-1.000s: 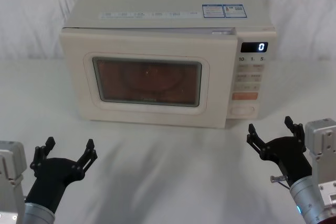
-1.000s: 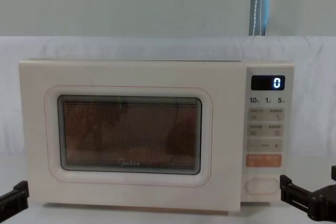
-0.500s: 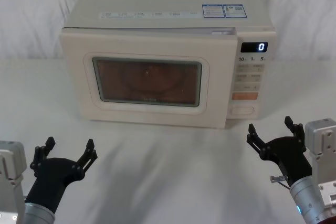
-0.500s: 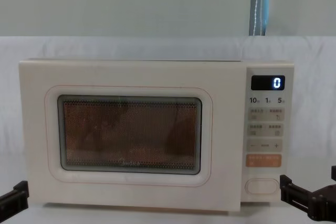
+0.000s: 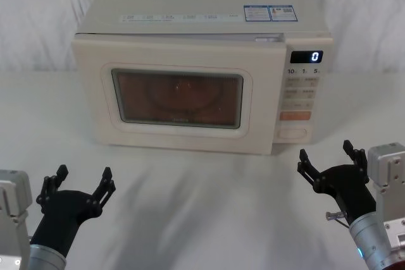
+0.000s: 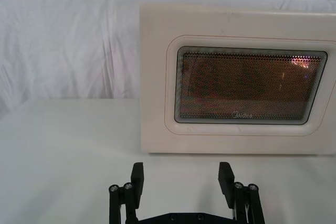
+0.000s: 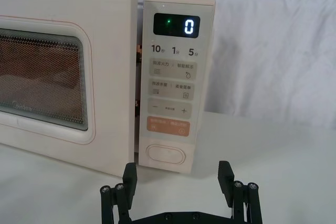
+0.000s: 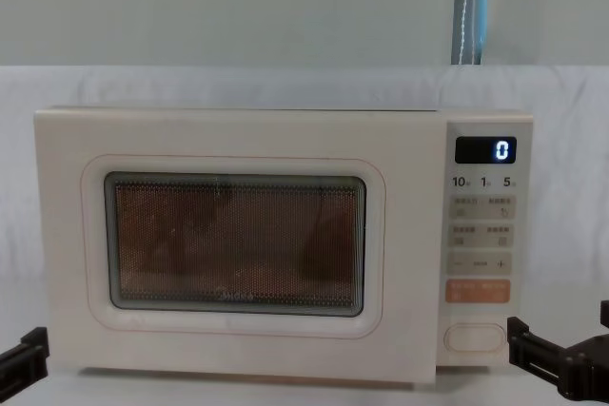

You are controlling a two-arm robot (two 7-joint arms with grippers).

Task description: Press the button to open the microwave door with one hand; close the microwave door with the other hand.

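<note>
Before my wide-open right gripper (image 5: 330, 155), the button (image 5: 292, 133) looks stiff; I'd press its centre.

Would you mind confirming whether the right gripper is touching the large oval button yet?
No, the right gripper hangs open in front of the button, with bare table between them.

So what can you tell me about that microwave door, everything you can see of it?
The microwave door is a wide cream panel, plastic by its look, taking up most of the oven's front left of the control panel. A rounded groove frames its dark mesh window, which glows orange inside, with a grey logo low on the glass. It stands upright but slightly ajar: a narrow gap shows along its edge by the control panel. Nothing touches it; both tools sit apart on the table side.
</note>
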